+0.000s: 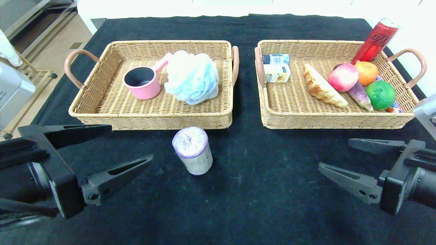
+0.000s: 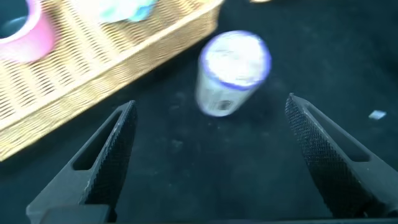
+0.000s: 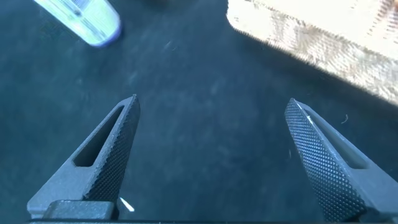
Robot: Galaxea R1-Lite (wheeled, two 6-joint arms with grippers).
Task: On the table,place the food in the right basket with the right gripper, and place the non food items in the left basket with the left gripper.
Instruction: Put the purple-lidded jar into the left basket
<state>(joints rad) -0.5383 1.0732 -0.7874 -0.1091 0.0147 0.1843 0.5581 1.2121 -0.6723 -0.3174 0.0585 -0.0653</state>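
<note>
- Head view: black-clothed table (image 1: 238, 204) beside pale flooring; grey-labelled roll (image 1: 193, 150) upright near left basket (image 1: 102, 98)'s front wall; croissant (image 1: 323, 86), peach (image 1: 343, 77), eggplant (image 1: 360, 96) inside right basket (image 1: 289, 109).
- Left wrist view: left gripper (image 2: 208, 158) spread wide, facing the roll.
- Right wrist view: right gripper (image 3: 211, 158) spread wide, empty, over cloth.

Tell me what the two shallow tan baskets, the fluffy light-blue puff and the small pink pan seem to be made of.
Two shallow tan baskets: woven wicker or rattan, matte, weave visible; smooth brown loop handles, possibly plastic.
Fluffy light-blue puff: gathered synthetic mesh, judging by its ruffled folds.
Small pink pan: smooth pink outside, dark inside; plastic or coated metal, unclear which.
</note>
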